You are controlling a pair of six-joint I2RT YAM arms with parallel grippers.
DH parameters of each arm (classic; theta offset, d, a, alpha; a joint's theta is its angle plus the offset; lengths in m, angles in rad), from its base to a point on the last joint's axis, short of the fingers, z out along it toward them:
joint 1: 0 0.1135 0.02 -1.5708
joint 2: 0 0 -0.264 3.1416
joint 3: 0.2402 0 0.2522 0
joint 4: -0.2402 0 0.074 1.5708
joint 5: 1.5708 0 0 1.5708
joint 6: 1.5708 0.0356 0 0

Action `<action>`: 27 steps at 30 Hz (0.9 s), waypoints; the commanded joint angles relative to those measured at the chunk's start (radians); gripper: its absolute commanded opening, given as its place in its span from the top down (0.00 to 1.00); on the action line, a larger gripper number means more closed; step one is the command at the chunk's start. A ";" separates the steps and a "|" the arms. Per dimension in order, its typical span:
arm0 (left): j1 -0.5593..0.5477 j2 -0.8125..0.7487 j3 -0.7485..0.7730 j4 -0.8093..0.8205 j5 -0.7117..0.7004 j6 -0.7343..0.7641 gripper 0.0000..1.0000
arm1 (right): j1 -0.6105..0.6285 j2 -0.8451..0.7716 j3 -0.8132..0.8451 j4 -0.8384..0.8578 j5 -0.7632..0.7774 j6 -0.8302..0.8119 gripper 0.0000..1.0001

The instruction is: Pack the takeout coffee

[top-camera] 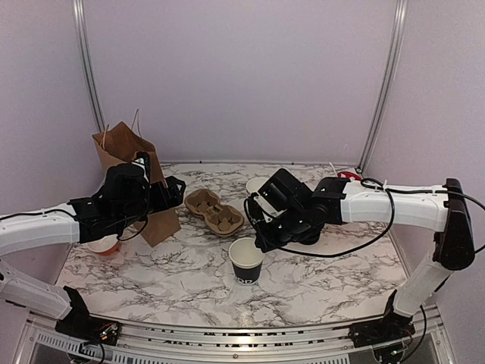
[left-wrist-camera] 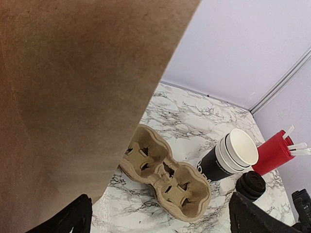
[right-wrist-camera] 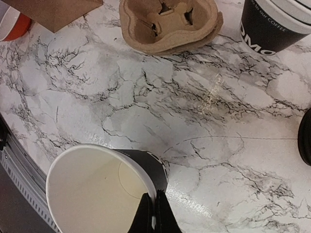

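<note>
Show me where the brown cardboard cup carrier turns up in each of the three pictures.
Top external: cup carrier left of centre, between the paper bag and the right arm.
Left wrist: cup carrier low in the middle, just right of the paper bag.
Right wrist: cup carrier at the top edge, partly cut off.
Shared landmark: the paper bag, left of it in every view.

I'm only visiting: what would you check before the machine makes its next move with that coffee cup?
1. Grip: right gripper pinches the cup by its rim: ok.
2. Lid on the cup: not ok, it is open and empty.
3. Slots of the cup carrier free: ok.
4. Other side: left gripper open beside the paper bag: ok.
5. Bag's mouth open: cannot tell.
</note>
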 commanded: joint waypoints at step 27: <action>0.016 0.042 0.036 0.024 0.059 0.009 0.01 | -0.061 -0.099 0.065 -0.118 0.179 0.015 0.73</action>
